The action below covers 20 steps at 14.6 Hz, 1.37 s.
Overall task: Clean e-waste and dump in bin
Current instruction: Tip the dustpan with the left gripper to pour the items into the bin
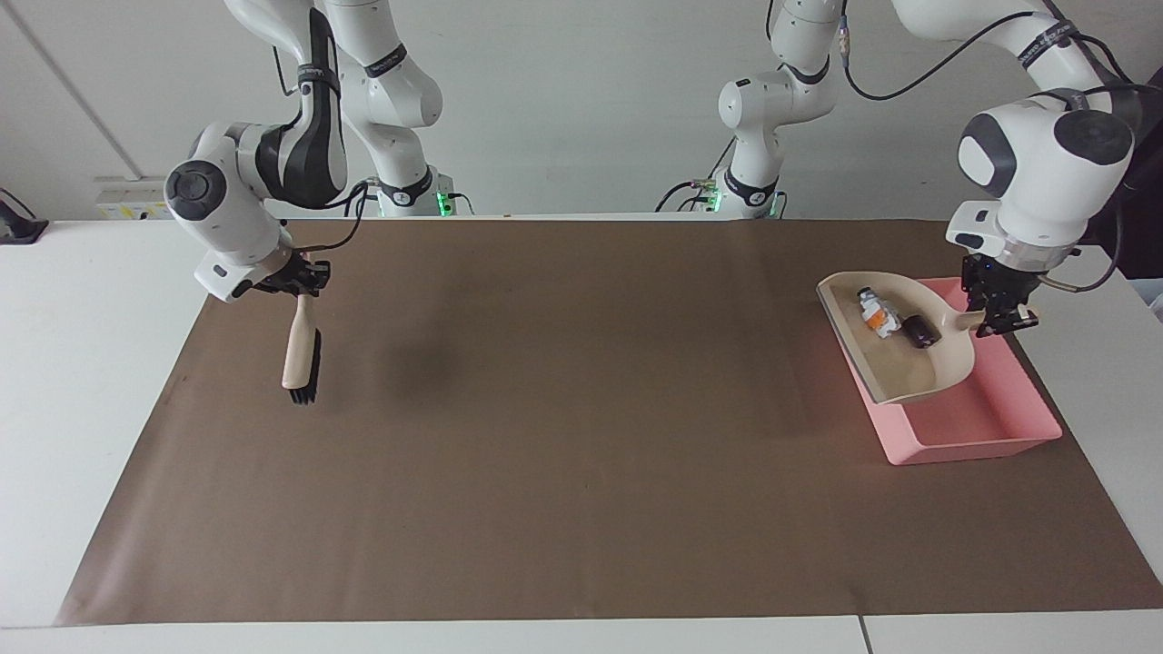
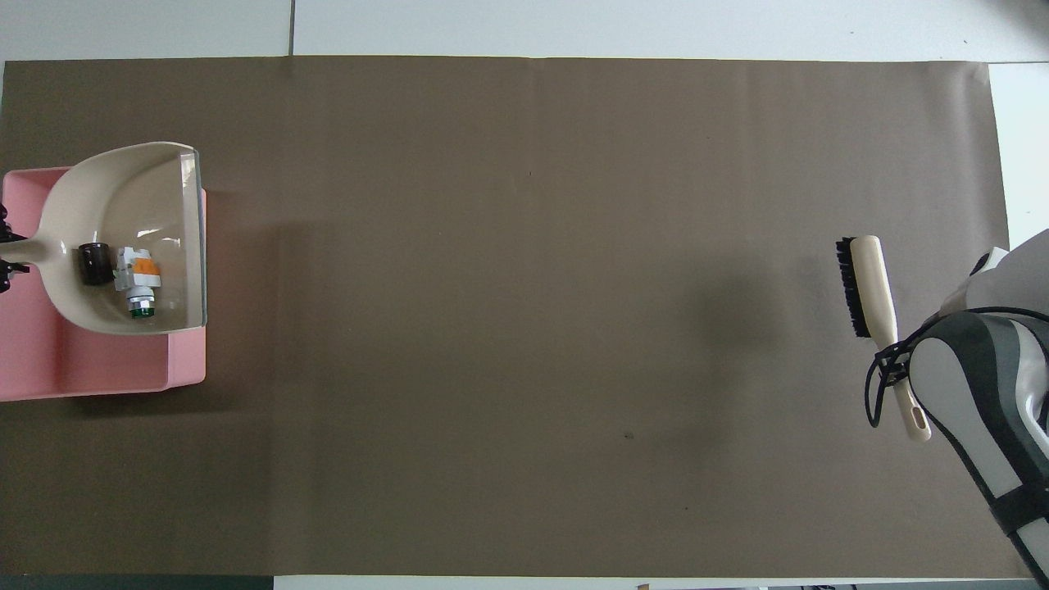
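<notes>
My left gripper (image 1: 998, 318) is shut on the handle of the beige dustpan (image 1: 899, 363) and holds it raised over the pink bin (image 1: 977, 427), about level. The e-waste lies in the pan: the whitish-grey bit (image 1: 874, 312) and the black stubby piece (image 1: 920, 331). From overhead the dustpan (image 2: 123, 205) covers the part of the bin (image 2: 106, 373) farther from the robots, with the whitish bit (image 2: 135, 279) and the black piece (image 2: 95, 264) near the handle. My right gripper (image 1: 300, 277) is shut on a brush (image 1: 300, 350).
The brush (image 2: 869, 283) is held about level, well above the brown mat (image 1: 581, 427) at the right arm's end of the table. White tabletop borders the mat on all sides.
</notes>
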{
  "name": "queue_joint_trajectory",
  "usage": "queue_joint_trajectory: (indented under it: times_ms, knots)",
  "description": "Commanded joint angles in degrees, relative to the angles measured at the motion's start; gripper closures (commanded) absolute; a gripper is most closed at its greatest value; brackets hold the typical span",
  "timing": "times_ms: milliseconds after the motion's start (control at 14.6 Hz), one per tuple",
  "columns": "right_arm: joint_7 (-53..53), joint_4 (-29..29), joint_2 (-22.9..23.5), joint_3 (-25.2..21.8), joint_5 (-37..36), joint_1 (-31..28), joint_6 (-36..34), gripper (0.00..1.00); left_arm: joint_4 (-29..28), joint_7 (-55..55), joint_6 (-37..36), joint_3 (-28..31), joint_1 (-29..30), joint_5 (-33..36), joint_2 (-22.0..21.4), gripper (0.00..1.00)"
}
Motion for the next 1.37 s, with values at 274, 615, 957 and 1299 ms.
queue_joint_trajectory:
  times_ms: [274, 615, 957, 1299]
  knots:
    - [-0.7, -1.4, 2.8, 1.1, -0.9, -1.1, 6.3, 1.0, 7.8, 8.0, 6.0, 2.5, 5.0, 12.7, 6.9, 1.0]
    - [1.2, -1.4, 3.0, 1.1, 0.0, -1.1, 6.6, 0.97, 7.4, 2.9, 7.1, 2.7, 4.6, 26.9, 7.8, 1.0]
    - [4.5, -1.4, 3.9, 1.1, 0.0, -1.8, 6.5, 0.93, 0.0, -5.4, 7.5, 2.7, 2.5, 43.9, 4.8, 1.0]
    - [3.6, -1.6, 3.8, 1.1, 0.0, -1.8, 6.6, 0.68, -2.8, -9.9, 6.7, 2.7, 2.4, 49.5, 3.0, 1.0]
